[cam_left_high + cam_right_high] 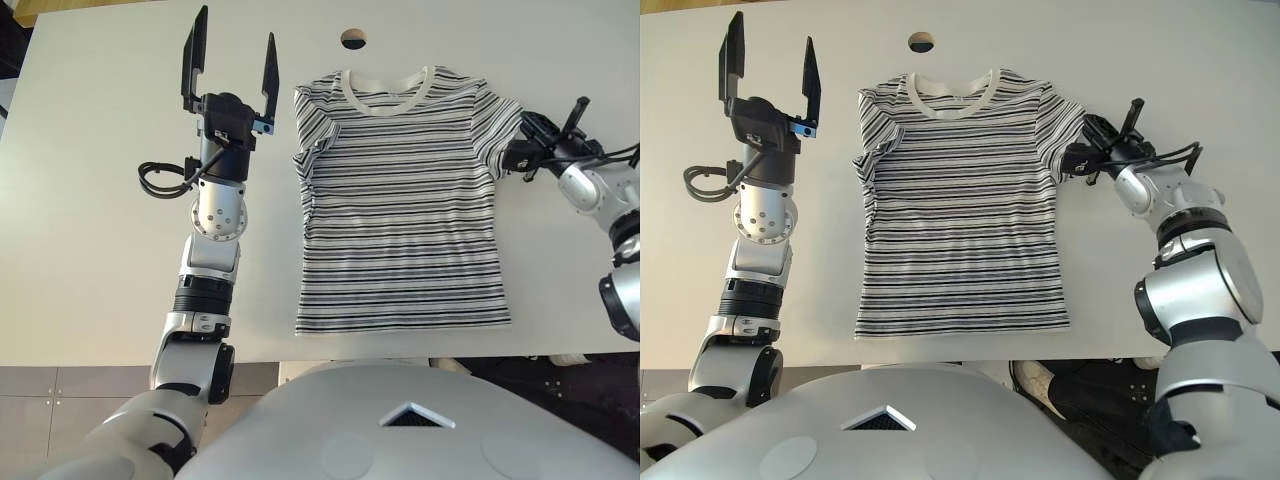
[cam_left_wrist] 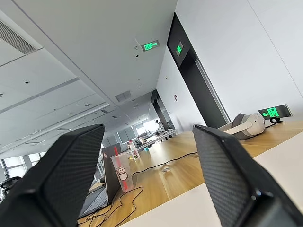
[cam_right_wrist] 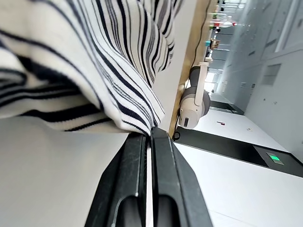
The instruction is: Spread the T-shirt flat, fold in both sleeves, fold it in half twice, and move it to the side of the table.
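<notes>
A black-and-white striped T-shirt (image 1: 400,210) lies face up on the white table (image 1: 90,250), collar toward the far edge. Its left sleeve (image 1: 308,150) is tucked in over the body. Its right sleeve (image 1: 497,120) still spreads outward. My right gripper (image 1: 1076,158) is at that sleeve's hem, shut on the striped fabric (image 3: 94,71), with the pads (image 3: 158,156) pressed together. My left gripper (image 1: 236,30) stands open to the left of the shirt, pointing toward the far edge, with nothing between its fingers (image 2: 71,170).
A round cable hole (image 1: 353,38) sits in the table just beyond the collar. Bare table surface stretches to the left of my left arm and to the right of the shirt. The front table edge (image 1: 90,362) runs close under the shirt's hem.
</notes>
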Robot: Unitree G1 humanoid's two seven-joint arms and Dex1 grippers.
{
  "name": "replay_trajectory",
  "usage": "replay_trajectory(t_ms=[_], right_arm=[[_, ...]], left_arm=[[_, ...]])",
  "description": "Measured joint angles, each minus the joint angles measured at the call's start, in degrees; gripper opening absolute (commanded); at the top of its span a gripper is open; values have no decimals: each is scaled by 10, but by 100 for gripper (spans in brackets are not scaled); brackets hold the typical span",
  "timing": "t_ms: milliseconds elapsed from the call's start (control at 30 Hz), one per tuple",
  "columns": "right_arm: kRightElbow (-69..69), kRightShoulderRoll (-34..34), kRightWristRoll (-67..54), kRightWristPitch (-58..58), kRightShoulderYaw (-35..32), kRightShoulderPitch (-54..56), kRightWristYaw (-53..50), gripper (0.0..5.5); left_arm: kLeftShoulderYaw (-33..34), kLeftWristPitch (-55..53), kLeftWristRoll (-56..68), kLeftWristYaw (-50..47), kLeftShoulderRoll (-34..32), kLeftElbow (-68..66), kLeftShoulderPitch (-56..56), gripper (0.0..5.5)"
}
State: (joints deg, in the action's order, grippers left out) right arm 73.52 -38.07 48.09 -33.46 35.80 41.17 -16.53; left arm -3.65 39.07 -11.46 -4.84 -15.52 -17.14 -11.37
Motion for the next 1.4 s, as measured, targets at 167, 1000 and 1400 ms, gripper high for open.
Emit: replay_trajectory(t_ms=[167,1000,1400], right_arm=[[-23,-6,-1,-4,-11,-5,-34,11],[-184,19,46,-43,31,-14,4,78],[-344,-76,-19,-66,-51,-123,21,263]], left_arm=[[2,1,0,0,4,-12,0,349],[-2,24,-16,-1,28,-64,-5,349],[-1,62,-148,43,-146,-20,54,349]])
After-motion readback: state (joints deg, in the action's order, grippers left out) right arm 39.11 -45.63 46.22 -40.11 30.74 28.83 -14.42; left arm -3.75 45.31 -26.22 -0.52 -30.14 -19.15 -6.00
